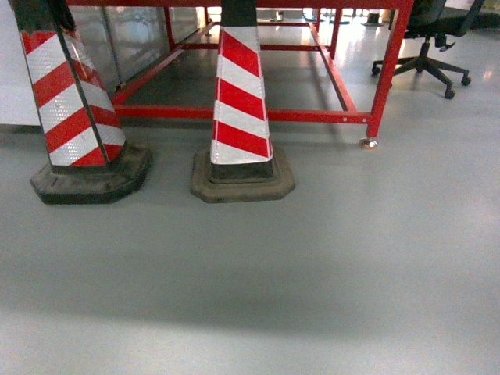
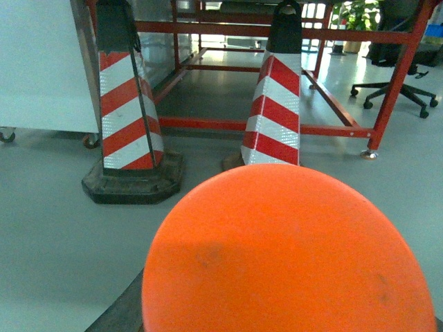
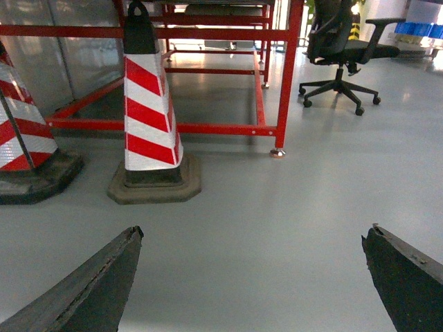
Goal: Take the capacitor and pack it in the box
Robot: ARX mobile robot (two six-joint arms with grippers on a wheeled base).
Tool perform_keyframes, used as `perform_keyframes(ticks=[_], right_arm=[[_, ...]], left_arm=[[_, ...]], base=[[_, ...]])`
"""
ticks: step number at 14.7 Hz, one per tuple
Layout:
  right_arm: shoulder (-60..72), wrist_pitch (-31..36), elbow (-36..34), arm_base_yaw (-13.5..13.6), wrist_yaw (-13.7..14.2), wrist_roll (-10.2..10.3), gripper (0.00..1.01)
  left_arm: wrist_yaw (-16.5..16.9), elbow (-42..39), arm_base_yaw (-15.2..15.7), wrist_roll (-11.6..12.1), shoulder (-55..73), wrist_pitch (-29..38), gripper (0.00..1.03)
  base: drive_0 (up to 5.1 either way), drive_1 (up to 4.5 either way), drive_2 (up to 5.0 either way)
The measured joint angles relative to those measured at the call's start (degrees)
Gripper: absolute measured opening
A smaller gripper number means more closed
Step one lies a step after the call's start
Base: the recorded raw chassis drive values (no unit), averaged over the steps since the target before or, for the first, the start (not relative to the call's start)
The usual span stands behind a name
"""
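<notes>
The head view looks down on a grey floor (image 1: 312, 266) with two red-and-white striped traffic cones standing side by side on dark rubber bases: the left cone (image 1: 74, 101) and the middle cone (image 1: 241, 101). Behind them runs a red metal frame (image 1: 387, 78) with a low rail close to the floor, and a black office chair (image 1: 426, 55) stands on castors at the far right.

The right wrist view shows the right hand (image 3: 252, 277) with its two dark fingers (image 3: 90, 290) spread wide apart at the lower corners, nothing between them but bare floor. The left wrist view is largely filled by a round orange disc (image 2: 284, 256) close to the lens, the capacitor; the left hand itself is mostly hidden, so whether it is apart or together cannot be told.

The box does not show in any view.
</notes>
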Motion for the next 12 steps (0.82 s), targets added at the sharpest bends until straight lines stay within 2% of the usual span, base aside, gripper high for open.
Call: perform_keyframes(ticks=[1,10,12], right_arm=[[-0.02,-0.28,0.00,0.00,-0.04,0.00,0.98],[-0.02,-0.26,0.00,0.00,0.04,0.00,0.98],[-0.02,-0.37,0.00,0.00,-0.02,0.00,0.98]], left_arm=[[0.02,0.00,0.00,0.00,0.00,0.28,0.44],[0.17,0.00,0.00,0.00,0.00,-0.04,0.44],[0.15,0.00,0.00,0.00,0.00,0.11,0.44]], base=[[0.0,0.00,0.0],[0.1,3.87,-3.7],[2.5,2.44,-5.0]])
